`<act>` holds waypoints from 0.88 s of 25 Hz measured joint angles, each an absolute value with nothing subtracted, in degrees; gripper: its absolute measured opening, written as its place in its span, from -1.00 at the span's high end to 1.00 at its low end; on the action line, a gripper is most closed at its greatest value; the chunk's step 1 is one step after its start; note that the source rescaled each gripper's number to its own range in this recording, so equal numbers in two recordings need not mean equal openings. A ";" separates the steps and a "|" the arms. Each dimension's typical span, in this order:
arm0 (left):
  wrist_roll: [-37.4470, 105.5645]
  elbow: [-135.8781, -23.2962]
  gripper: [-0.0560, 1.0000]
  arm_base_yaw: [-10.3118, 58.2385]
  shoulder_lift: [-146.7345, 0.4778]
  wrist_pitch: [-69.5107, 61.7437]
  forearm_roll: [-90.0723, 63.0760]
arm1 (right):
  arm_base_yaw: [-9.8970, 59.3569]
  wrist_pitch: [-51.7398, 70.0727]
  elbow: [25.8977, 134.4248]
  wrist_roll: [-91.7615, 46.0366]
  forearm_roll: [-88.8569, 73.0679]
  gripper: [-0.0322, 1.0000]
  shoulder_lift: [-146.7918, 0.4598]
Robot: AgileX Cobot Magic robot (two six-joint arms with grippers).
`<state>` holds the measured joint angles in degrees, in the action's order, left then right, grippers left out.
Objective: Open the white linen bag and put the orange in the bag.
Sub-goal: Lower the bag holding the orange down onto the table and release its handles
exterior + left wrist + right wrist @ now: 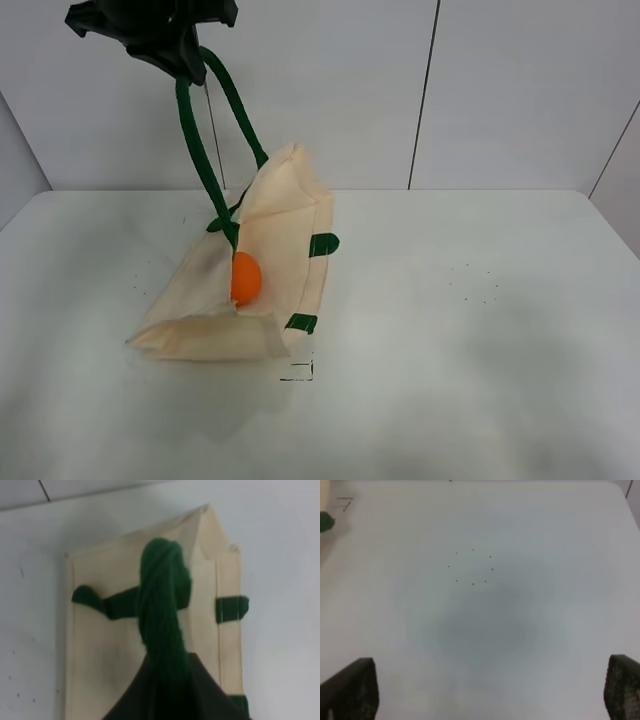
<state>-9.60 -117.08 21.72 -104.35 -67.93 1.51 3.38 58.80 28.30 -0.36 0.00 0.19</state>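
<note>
- Looks like the closing step: holds the white linen bag [290, 230] open, with the orange [246, 278] already in its mouth, well below the left gripper [170, 45]
- Clamps that gripper on the green strap handle [200, 150]
- Hangs the right gripper [486, 690] spread apart over bare table [480, 300], far from the bag
- Next, probably calls for lowering and releasing gently

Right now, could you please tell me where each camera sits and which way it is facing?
Exterior high: mounted high, facing the back wall, looking down on the table; shows the white linen bag, the orange at its opening, and the left gripper holding the green strap handle.
Left wrist: above the bag, looking down along the handle; the gripper's dark body shows.
Right wrist: looking down on the table; the right gripper shows, fingers spread wide.
Shared: exterior and left wrist both show the bag and handle.
</note>
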 joint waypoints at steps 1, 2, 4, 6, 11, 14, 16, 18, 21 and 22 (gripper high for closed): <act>-9.60 -116.16 0.89 21.72 -104.81 -67.46 1.09 | 3.38 58.80 28.24 -0.36 0.00 -1.00 0.19; -9.60 -115.16 0.89 21.72 -105.58 -66.94 0.00 | 3.38 58.80 28.24 -0.36 0.00 -1.00 0.19; -9.60 -113.00 0.89 21.77 -107.71 -65.37 -1.54 | 3.38 58.80 28.24 -0.36 0.00 -1.00 0.19; -9.14 -110.95 0.83 21.85 -110.74 -62.41 -3.21 | 3.38 58.80 28.24 -0.36 0.00 -1.00 0.19; -8.34 -108.93 -0.10 21.84 -118.98 -59.15 -5.24 | 3.38 58.80 28.24 -0.36 0.00 -1.00 0.19; -8.30 -108.93 -0.65 21.84 -121.59 -58.98 -5.24 | 3.38 58.80 28.24 -0.36 0.00 -1.00 0.19; -8.30 -108.91 -0.77 21.84 -122.24 -59.10 -4.91 | 3.38 58.80 28.24 -0.36 0.00 -1.00 0.19; -8.30 -108.91 -0.81 21.84 -122.25 -59.42 -3.84 | 3.38 58.80 28.24 -0.36 0.00 -1.00 0.19; -9.59 -108.91 -0.84 21.84 -122.03 -60.58 0.00 | 3.38 58.80 28.24 -0.36 0.00 -1.00 0.19; -10.40 -108.91 -0.84 21.84 -122.03 -61.39 1.70 | 3.38 58.80 28.24 -0.36 0.00 -1.00 0.19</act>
